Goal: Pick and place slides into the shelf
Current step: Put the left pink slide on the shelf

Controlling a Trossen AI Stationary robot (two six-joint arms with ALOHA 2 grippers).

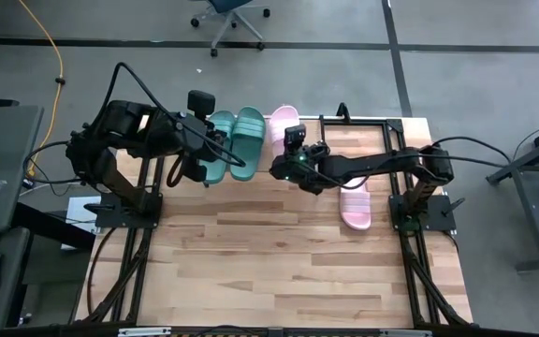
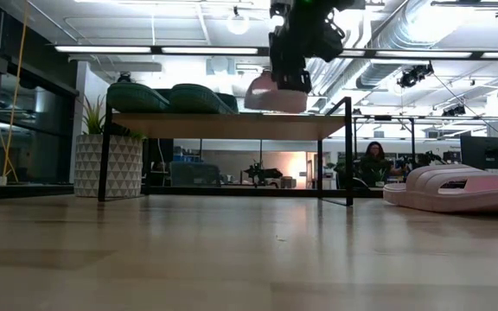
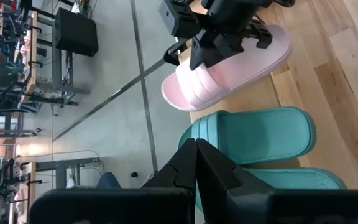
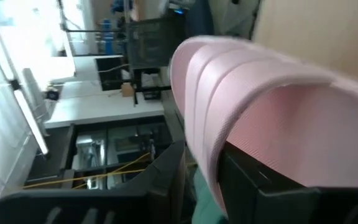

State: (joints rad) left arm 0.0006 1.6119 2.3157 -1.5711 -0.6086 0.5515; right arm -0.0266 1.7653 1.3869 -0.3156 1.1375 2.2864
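The shelf (image 2: 223, 125) stands at the table's far middle. Two teal slides (image 1: 235, 140) (image 2: 167, 98) rest sole down, side by side, on its plank top. Right of them a pink slide (image 1: 282, 124) (image 2: 275, 93) sits at plank level, with my right gripper (image 1: 290, 157) (image 2: 290, 60) shut on it. Whether its sole rests on the plank I cannot tell. A second pink slide (image 1: 355, 206) (image 2: 461, 188) lies sole down on the table at the right. My left gripper (image 1: 202, 161) (image 3: 196, 149) hangs shut and empty, left of the teal slides and above them. My right gripper holds the pink slide at its ribbed strap (image 4: 229, 87). One finger (image 4: 260, 180) appears to reach under the strap and the other (image 4: 157, 177) stays outside it. The fingers come from the table's near side, slanting slightly down. The slide is about level, toe toward the far edge.
The shelf's thin black legs (image 2: 350, 151) and frame (image 1: 372, 120) stand right of the held slide. The plank right of the pink slide is bare. An office chair (image 1: 227, 14) and a yellow cable (image 1: 56, 56) lie on the floor beyond the table.
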